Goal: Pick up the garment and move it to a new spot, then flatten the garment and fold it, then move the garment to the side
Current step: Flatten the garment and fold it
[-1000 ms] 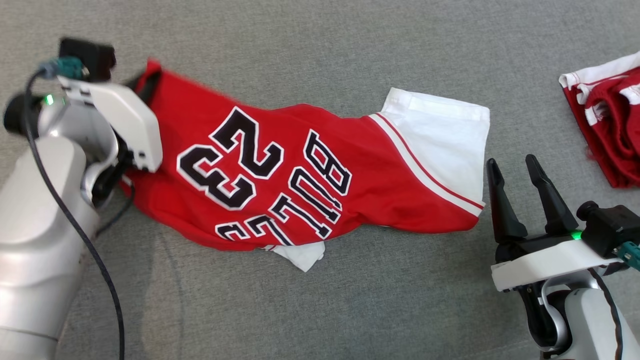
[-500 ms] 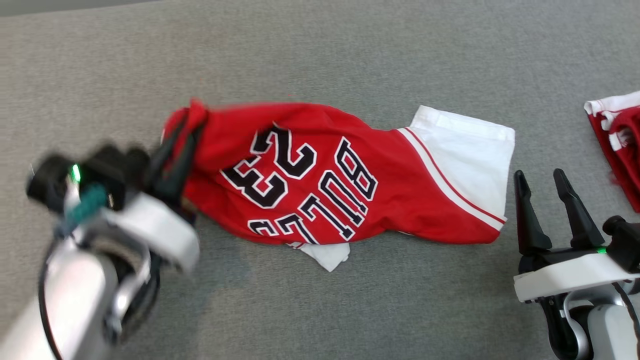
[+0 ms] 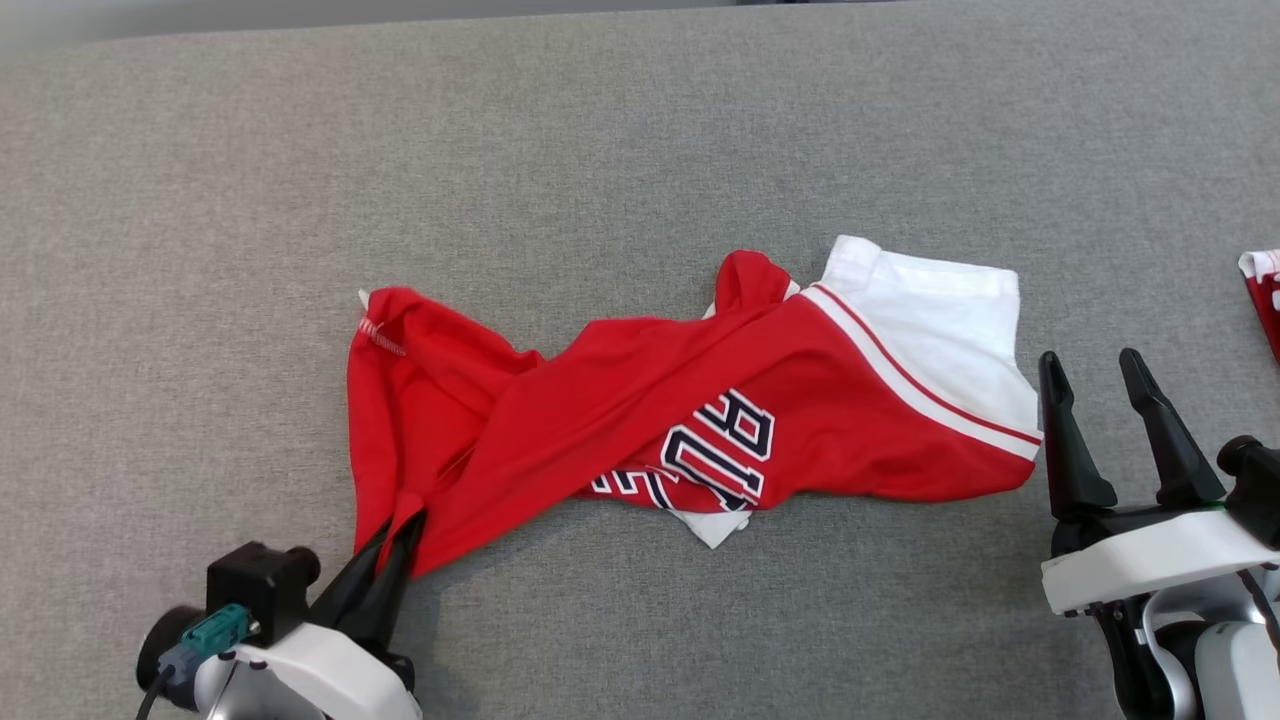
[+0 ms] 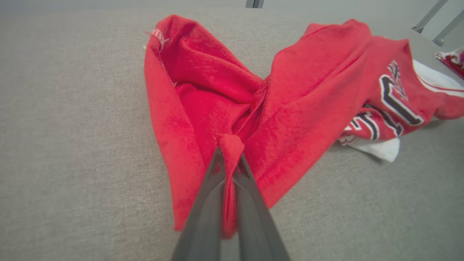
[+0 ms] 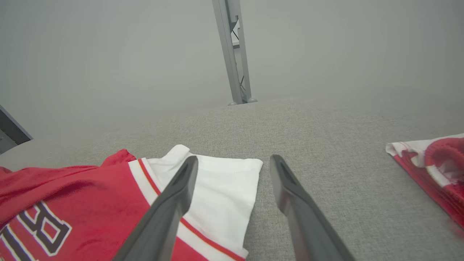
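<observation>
On the grey cloth-covered bench (image 3: 640, 150), head view: the red jersey (image 3: 620, 400) lies crumpled near the middle, stretched left to right. Its black-and-white lettering is partly folded under. The white panel (image 3: 940, 310) at its right end lies flat. The left claw (image 3: 402, 525), at lower left, has its fingers together, clamped on a red corner of the jersey. The fabric is drawn into a ridge from that corner toward the lettering. The right claw (image 3: 1089, 362), at lower right, has its fingers apart with nothing between them, just beside the white panel. A second red-and-white garment (image 3: 1262, 290) is cut by the right edge, well apart from the jersey.

Left wrist view: the two fingers meet on a pinched red fold. Behind it the jersey opens into a hollow, with a small tag (image 4: 157, 34) at the far rim. Slanted metal bars (image 4: 431, 18) stand beyond the bench.

Right wrist view: the fingers are spread. One overlaps the white panel; I cannot tell if they touch. The bench ends at an upright metal post (image 5: 233, 54) against a plain grey wall (image 5: 108, 54).
</observation>
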{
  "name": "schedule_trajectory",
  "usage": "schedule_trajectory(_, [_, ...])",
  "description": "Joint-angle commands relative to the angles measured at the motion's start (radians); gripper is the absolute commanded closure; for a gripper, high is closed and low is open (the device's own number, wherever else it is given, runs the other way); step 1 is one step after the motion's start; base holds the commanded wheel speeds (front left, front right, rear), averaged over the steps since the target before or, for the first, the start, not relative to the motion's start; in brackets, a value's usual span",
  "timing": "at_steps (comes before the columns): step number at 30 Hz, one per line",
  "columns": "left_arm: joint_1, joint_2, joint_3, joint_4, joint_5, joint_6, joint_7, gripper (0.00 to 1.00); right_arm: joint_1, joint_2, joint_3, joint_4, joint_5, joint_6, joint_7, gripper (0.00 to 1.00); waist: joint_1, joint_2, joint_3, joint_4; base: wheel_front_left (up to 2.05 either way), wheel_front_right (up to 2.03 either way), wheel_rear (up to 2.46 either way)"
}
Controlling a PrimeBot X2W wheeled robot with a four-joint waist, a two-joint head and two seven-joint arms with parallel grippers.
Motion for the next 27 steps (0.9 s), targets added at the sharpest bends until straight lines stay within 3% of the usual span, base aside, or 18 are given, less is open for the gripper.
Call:
schedule_trajectory(1, [0.009, -0.016, 0.005, 0.055, -0.019, -0.017, -0.033, 1.0, 0.011, -0.004, -0.004, -0.005, -0.002, 0.0, 0.009, 0.0, 0.0, -0.0001, -0.006, 0.007, 0.0, 0.0, 0.0])
schedule_trajectory(6, [0.012, -0.058, -0.002, 0.18, -0.046, -0.046, -0.088, 1.0, 0.02, -0.005, -0.005, -0.003, 0.005, 0.0, 0.016, 0.0, 0.0, -0.0001, -0.02, 0.007, 0.0, 0.0, 0.0])
schedule_trajectory(7, [0.009, -0.069, -0.001, 0.206, -0.053, -0.053, -0.104, 0.81, 0.021, -0.005, -0.007, -0.002, 0.009, 0.0, 0.017, 0.0, 0.0, -0.0001, -0.023, 0.006, 0.0, 0.0, 0.0])
schedule_trajectory(8, [0.004, -0.089, 0.007, 0.225, -0.067, -0.057, -0.127, 0.33, 0.024, -0.004, -0.009, -0.001, 0.011, 0.0, 0.014, 0.0, 0.0, -0.0001, -0.028, 0.005, 0.0, 0.0, 0.0])
schedule_trajectory(9, [-0.005, -0.101, 0.015, 0.238, -0.068, -0.059, -0.156, 0.0, 0.025, -0.004, -0.01, -0.002, 0.013, 0.0, 0.012, 0.0, 0.0, -0.0001, -0.032, 0.005, 0.0, 0.0, 0.0])
schedule_trajectory(13, [-0.033, -0.133, 0.051, 0.239, -0.059, -0.072, -0.27, 0.0, 0.037, -0.004, -0.017, -0.009, 0.013, 0.0, 0.008, 0.0, 0.0, -0.0001, -0.05, 0.004, 0.0, 0.0, 0.0])
schedule_trajectory(16, [-0.054, -0.136, 0.084, 0.212, -0.032, -0.059, -0.303, 0.0, 0.04, -0.004, -0.018, -0.018, 0.006, 0.0, 0.011, 0.0, 0.0, -0.0001, -0.066, 0.001, 0.0, 0.0, 0.0])
schedule_trajectory(27, [-0.044, -0.103, 0.199, 0.075, 0.079, 0.049, -0.313, 0.0, 0.063, -0.004, -0.01, -0.052, -0.025, 0.0, 0.026, 0.0, 0.0, -0.0001, -0.14, -0.018, 0.0, 0.0, 0.0])
